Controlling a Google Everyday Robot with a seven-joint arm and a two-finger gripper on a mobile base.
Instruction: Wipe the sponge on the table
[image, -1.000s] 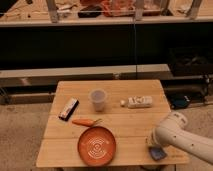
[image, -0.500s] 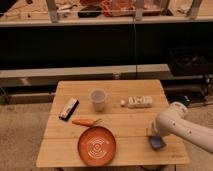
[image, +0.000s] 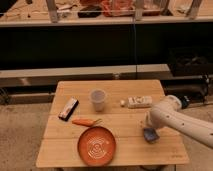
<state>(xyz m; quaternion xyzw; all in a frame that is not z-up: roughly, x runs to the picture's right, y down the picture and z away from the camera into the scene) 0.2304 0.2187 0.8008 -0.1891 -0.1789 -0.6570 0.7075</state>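
Note:
The light wooden table (image: 120, 150) fills the middle of the camera view. A small blue sponge (image: 150, 134) rests on its right side, toward the front. My gripper (image: 149, 127) comes down from the white arm (image: 172, 114) at the right and sits directly on top of the sponge, hiding its upper part.
On the table are an orange plate (image: 96, 145) at the front, an orange carrot-like piece (image: 83, 121), a black-and-white bar (image: 68, 108), a clear cup (image: 98, 100) and a white remote-like object (image: 138, 102). A long grey shelf (image: 75, 75) runs behind the table.
The arm has drawn back from the table's front right edge toward the middle, and the sponge has moved with the gripper, away from the edge.

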